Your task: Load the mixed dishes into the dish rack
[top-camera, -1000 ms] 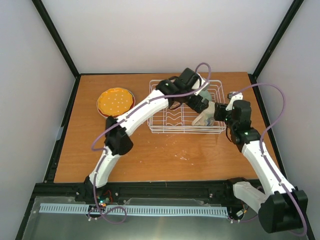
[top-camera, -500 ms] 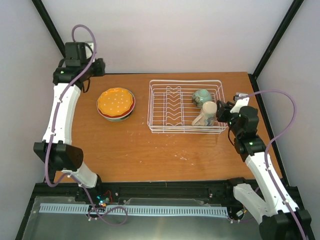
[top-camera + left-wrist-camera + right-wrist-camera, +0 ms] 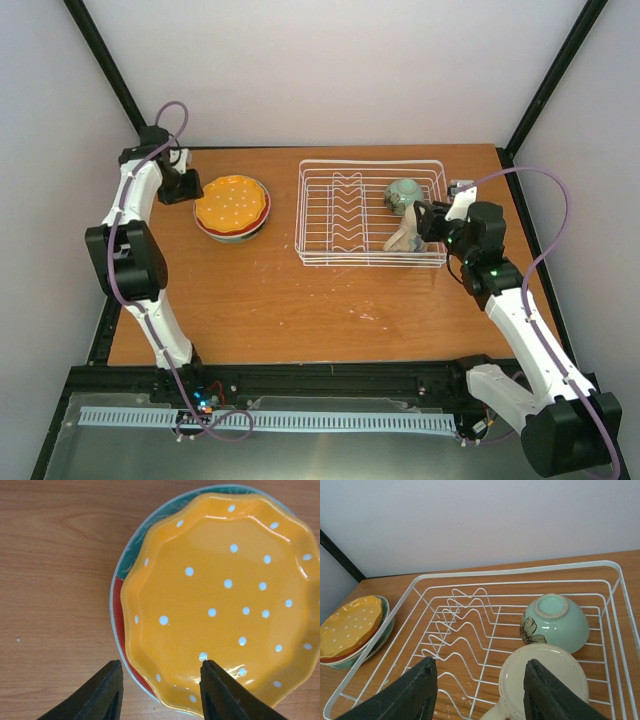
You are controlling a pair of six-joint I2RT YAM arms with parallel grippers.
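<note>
One mug (image 3: 545,675) and one bowl (image 3: 555,622) sitting in rack (image 3: 510,572). Three plates visible, stacked at left: orange-yellow plate (image 3: 220,595) lying on red-and-teal plate (image 3: 118,600). Left gripper (image 3: 160,667) hovering over stack, partly open, empty. Right gripper (image 3: 480,664) partly open, straddling mug, not gripping.

- wooden table (image 3: 300,300), orange-brown grain, a few white specks (image 3: 372,317) toward its front
- pale walls (image 3: 330,70) behind and at both sides
- black frame posts (image 3: 110,75) rising from the back corners
- perforated metal strip (image 3: 260,420) along the near edge
</note>
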